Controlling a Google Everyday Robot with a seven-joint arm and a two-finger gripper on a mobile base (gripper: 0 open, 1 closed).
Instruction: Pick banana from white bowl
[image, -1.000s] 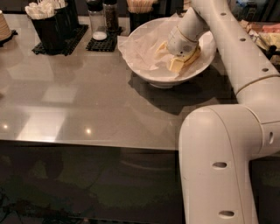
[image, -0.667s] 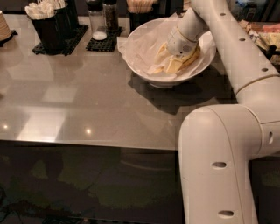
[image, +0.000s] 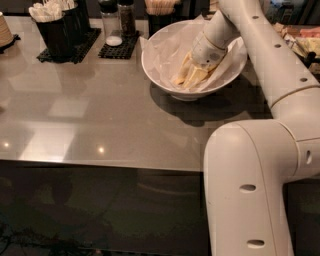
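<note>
Arm (image: 260, 45) reaches over bench (image: 90, 115), gripper (image: 187, 79) down inside white bowl (image: 150, 67), tip against crumpled paper lining (image: 165, 47). Open or closed: cannot tell. Pale yellow mass under gripper; banana not separable from it, inside bowl.

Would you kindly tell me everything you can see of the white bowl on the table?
The white bowl is large, round and wide, smooth and glossy like ceramic, narrowing to a small foot. It stands upright on the grey table, towards the far edge. Crumpled white paper lines it and sticks up over the rim. The claw reaches down inside it, near the middle.
</note>
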